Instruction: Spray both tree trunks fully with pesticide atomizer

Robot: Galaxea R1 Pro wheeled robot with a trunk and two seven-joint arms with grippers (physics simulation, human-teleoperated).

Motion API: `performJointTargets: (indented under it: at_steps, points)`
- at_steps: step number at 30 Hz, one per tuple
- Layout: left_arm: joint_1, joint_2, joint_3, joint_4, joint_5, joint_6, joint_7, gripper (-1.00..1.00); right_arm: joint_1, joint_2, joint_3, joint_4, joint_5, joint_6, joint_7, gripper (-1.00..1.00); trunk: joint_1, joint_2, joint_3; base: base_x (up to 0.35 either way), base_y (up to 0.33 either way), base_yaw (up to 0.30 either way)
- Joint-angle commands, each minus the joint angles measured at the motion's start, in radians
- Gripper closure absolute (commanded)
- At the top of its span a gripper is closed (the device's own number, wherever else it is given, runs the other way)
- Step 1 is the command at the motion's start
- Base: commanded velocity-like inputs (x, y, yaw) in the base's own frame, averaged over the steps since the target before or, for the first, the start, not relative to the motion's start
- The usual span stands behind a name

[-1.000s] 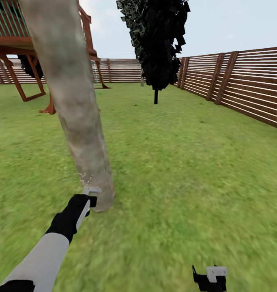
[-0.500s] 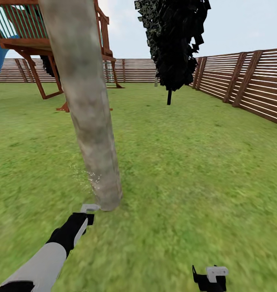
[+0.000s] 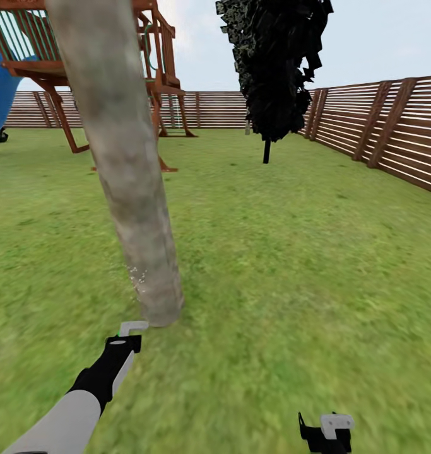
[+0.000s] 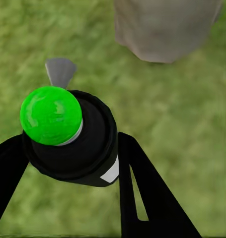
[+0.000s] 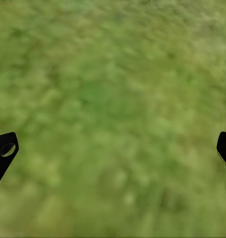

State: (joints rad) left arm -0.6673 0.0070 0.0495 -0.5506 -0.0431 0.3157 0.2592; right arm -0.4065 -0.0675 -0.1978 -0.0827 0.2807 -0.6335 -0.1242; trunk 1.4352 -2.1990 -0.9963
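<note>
The left gripper (image 4: pixel 68 168) is clasping one black cylindrical atomizer (image 4: pixel 75 144) (glossy green ball top) between its fingers (image 4: pixel 142 193), near one smooth, mottled pale tree trunk (image 3: pixel 123 170) on blurry grass (image 3: pixel 291 265). The right gripper (image 5: pixel 113 148) is hanging spread wide.
</note>
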Motion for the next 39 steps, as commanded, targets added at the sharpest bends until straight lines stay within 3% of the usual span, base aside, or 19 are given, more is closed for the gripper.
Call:
performJointTargets:
  at_steps: [1,21,30,39]
  points:
    - [0.0,0.003,0.002,0.001,0.0,0.0,0.0,1.0,0.0,0.0,0.0,0.0,0.0,0.0,0.0,-1.0,0.0,0.0,0.0,0.112,-0.268,0.273]
    - [0.0,0.004,0.001,0.001,0.0,0.002,0.043,1.0,0.0,0.0,0.0,0.0,0.0,0.0,0.002,-1.0,0.0,0.0,0.0,0.034,-0.272,0.275]
    - [0.0,0.005,0.003,0.0,0.0,0.002,0.043,1.0,0.0,-0.001,0.0,0.0,0.0,0.0,0.002,-1.0,0.0,0.0,0.0,0.019,-0.273,0.026]
    - [0.0,0.004,0.001,0.001,0.002,0.002,0.043,1.0,0.0,-0.001,0.0,0.0,0.0,0.0,0.002,-1.0,0.0,0.0,0.0,0.208,-0.212,0.0]
